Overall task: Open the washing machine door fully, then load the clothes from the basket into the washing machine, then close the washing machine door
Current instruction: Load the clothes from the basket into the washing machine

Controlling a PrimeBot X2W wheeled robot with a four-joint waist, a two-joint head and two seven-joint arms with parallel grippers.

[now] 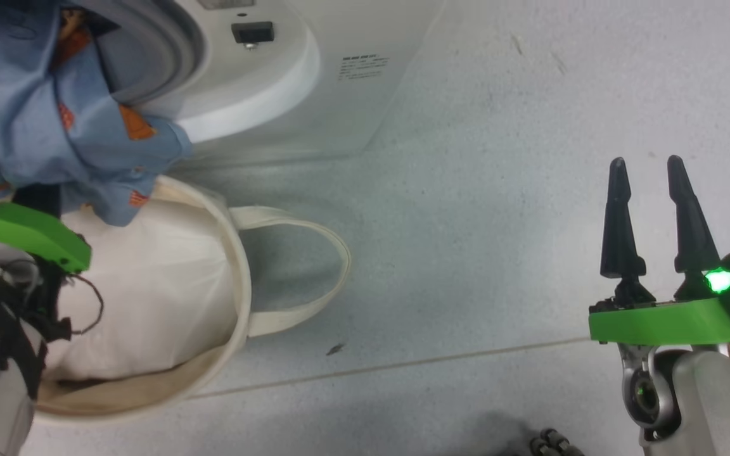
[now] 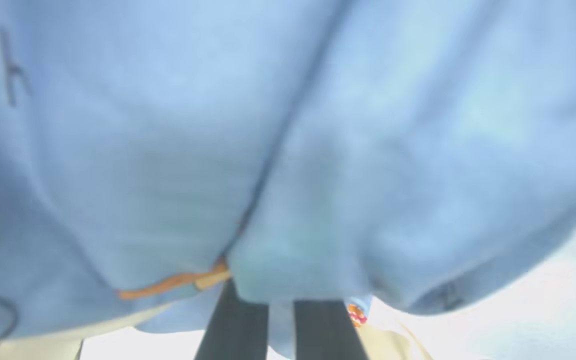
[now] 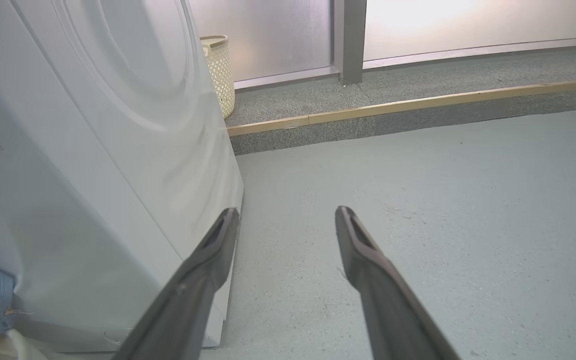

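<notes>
The clothes (image 1: 29, 120), light blue with orange prints, hang in a bunch at the upper left, draped from the washing machine's (image 1: 289, 69) grey rubber ring (image 1: 162, 57) down over the basket (image 1: 238, 278). My left gripper (image 2: 278, 300) is shut on the clothes; its fingertips are buried in the fabric, and its green wrist collar (image 1: 29, 233) sits over the basket. Inside the basket lies a plain white bundle (image 1: 149, 285). My right gripper (image 1: 650, 171) stands open and empty over the floor at the right. The washing machine door is out of view.
One loop handle (image 1: 320, 278) of the basket lies on the grey floor. The machine's white side panel (image 3: 93, 175) is just left of my right gripper's fingers. Behind it are a cream perforated bin (image 3: 216, 70) and a raised step with a brass edge (image 3: 393, 107).
</notes>
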